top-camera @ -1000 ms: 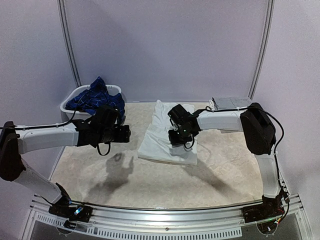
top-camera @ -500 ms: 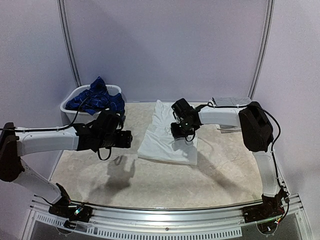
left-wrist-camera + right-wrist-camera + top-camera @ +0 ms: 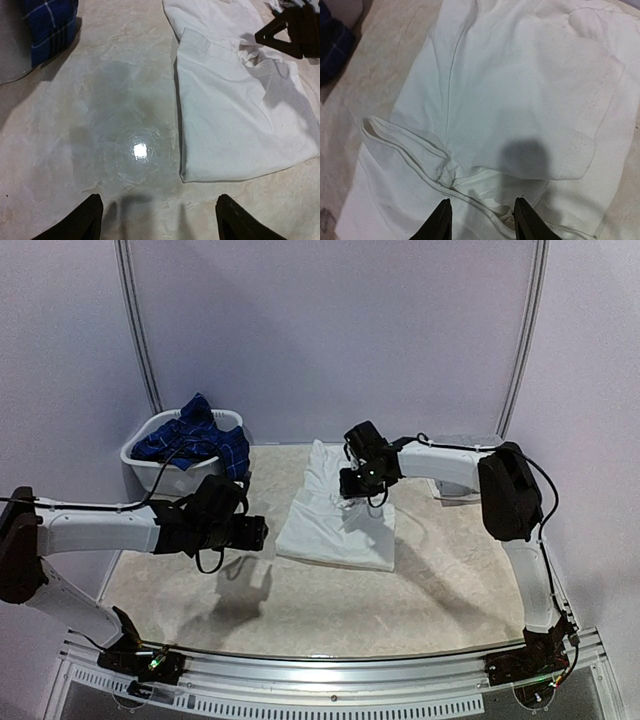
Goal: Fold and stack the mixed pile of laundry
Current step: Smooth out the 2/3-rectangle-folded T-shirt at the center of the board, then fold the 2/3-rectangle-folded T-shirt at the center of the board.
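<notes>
- White T-shirt at mid-table, folded flat, narrow end toward the back wall, wide end toward the arms; a creased, bunched fold across the middle in the right wrist view.
- Right gripper (image 3: 481,216) hanging just over the far half of the T-shirt, jaws partly apart, nothing between them, cloth showing below the gap.
- Navy plaid shirt (image 3: 195,437) heaped in the white basket (image 3: 140,455) at the far left corner, draping over the rim on the table side.
- Left gripper (image 3: 157,220) above bare table (image 3: 330,610), between basket and T-shirt, jaws wide, holding nothing.
- Left edge of the T-shirt straight, well apart from the basket; a strip of marbled surface between them.
- Open tabletop along the near edge and to the right of the T-shirt.
- Grey folded piece (image 3: 462,445) at the far right edge, behind the right arm, apart from the T-shirt.
</notes>
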